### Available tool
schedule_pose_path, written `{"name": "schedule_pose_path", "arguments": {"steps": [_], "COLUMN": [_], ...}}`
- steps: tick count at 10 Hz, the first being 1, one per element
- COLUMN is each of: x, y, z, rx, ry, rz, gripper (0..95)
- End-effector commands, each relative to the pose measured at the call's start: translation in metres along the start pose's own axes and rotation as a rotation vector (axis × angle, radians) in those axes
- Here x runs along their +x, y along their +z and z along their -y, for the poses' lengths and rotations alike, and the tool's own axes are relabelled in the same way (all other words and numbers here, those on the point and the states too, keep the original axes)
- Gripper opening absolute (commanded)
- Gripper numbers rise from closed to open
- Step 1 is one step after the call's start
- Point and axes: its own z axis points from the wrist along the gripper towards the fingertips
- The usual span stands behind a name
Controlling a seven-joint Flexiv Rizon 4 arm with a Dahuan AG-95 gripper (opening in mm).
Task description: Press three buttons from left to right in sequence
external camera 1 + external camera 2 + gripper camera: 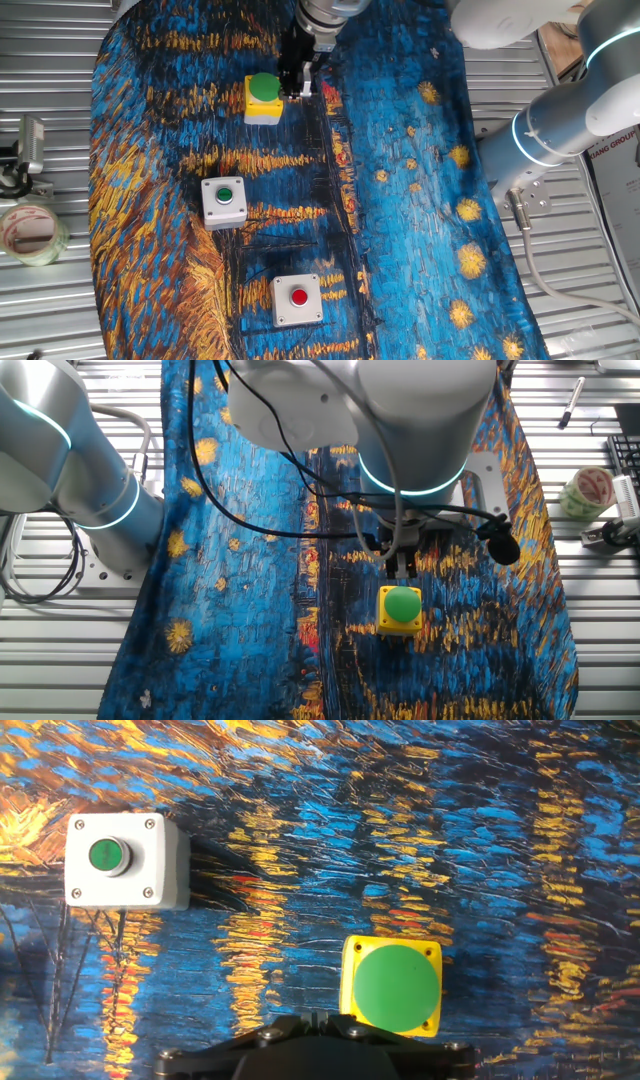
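In the hand view the dark body of the gripper (pixel 315 1045) fills the bottom edge, and the yellow box with the big green dome (pixel 393 985) lies just beyond it, slightly to the right of centre. Its near edge sits right at the gripper's housing. The fingertips themselves do not show here, but in the fixed views they are drawn together, so the gripper is closed.

Farther off and to the left in the hand view sits the grey-white box with the small green button (pixel 124 860), well apart from the yellow one, on the blue and orange painted cloth (pixel 500 840).

In one fixed view the gripper (pixel 297 85) hangs just beside the yellow box (pixel 263 98), at its right edge, not over the dome's middle. The grey-white green-button box (pixel 225 201) lies lower in that picture, and the grey-white box with the small red button (pixel 298 298) lower still, the three forming a rough column down the cloth. A roll of tape (pixel 30 232) rests on the slatted metal desk (pixel 50 60) to the left of the cloth.

In the other fixed view the gripper (pixel 401 565) stands directly behind the yellow box (pixel 401 609), with the arm's wide wrist above it; whether the tips touch the box is unclear.
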Motion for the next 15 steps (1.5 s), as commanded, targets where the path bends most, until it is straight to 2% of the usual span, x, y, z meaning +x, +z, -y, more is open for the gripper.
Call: {"name": "schedule_pose_path", "arguments": {"steps": [1,5,6,8,11,13,15], "x": [0.001,0.001,-0.002,-0.007,-0.005,-0.002,-0.004], "y": [0.0,0.002,0.001,0.0,0.006,0.011,0.014], "z": [0.001,0.018,0.022,0.028,0.032,0.038,0.043], "rx": [-0.004,-0.015,-0.027,-0.021,0.017,0.015,0.006], "ry": [-0.007,-0.039,-0.041,-0.047,-0.042,-0.047,-0.053], "rz": [0.001,0.004,0.001,-0.008,0.022,0.03,0.028], "gripper": [0.0,0.0,0.0,0.0,0.0,0.0,0.0]}}
